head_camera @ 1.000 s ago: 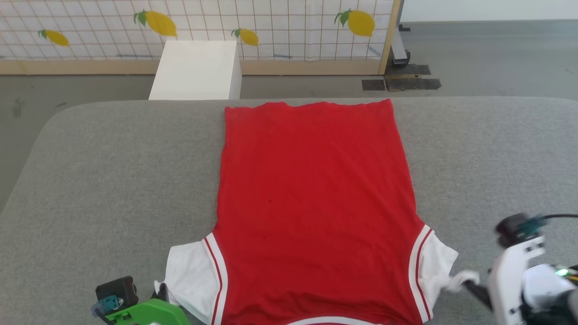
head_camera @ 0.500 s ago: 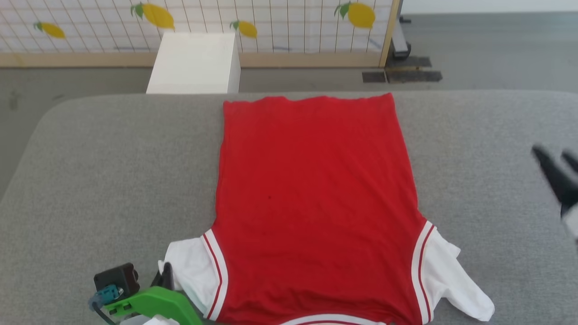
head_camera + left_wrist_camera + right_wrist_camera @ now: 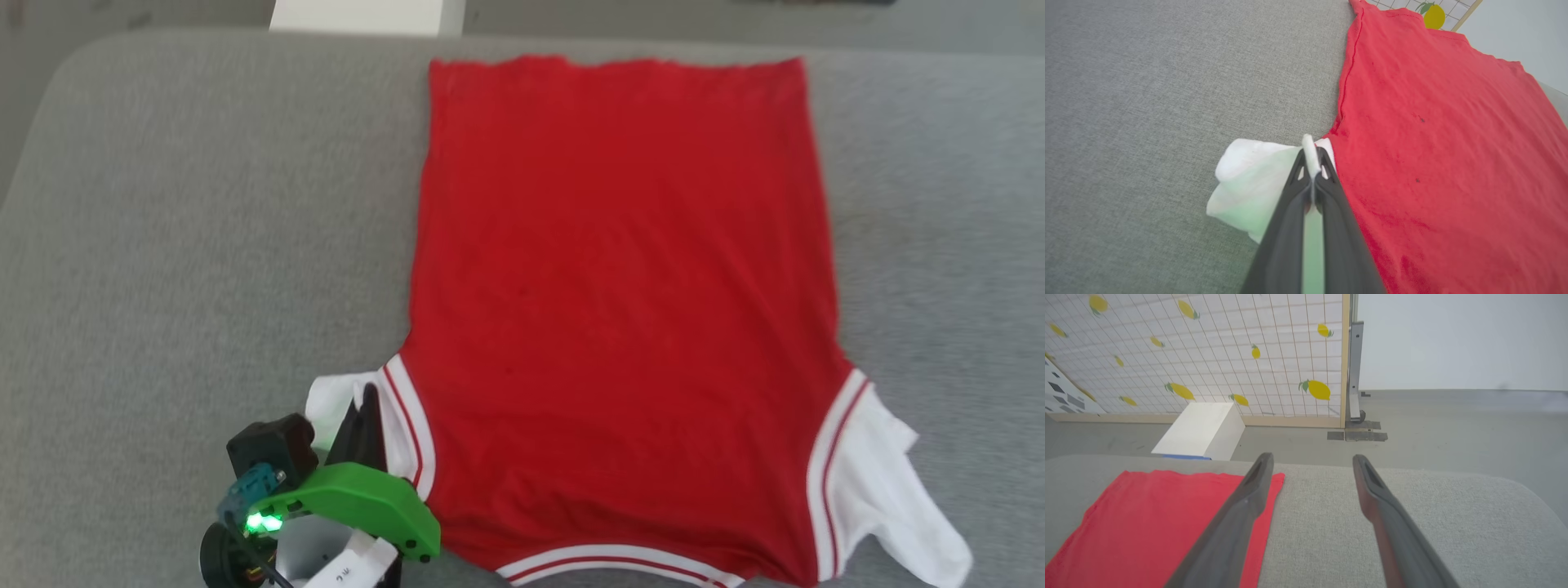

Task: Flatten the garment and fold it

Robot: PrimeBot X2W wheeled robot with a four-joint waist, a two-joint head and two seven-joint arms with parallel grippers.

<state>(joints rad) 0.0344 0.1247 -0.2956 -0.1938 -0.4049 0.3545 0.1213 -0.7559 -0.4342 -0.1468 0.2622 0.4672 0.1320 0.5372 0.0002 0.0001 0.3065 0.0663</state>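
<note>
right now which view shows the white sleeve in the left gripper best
Left wrist view: the white short sleeve of the red jersey garment is pinched in the shut left gripper. Head view has that gripper covering part of it. Right wrist view gives the red body beside the open right gripper.

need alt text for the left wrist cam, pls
The left pincer, its two dark fingers shut, pinches the bunched white short sleeve of a red jersey T-shirt. The shirt's red body lies spread flat on a grey woven fabric surface, running up and to the right of the pincer.
</note>
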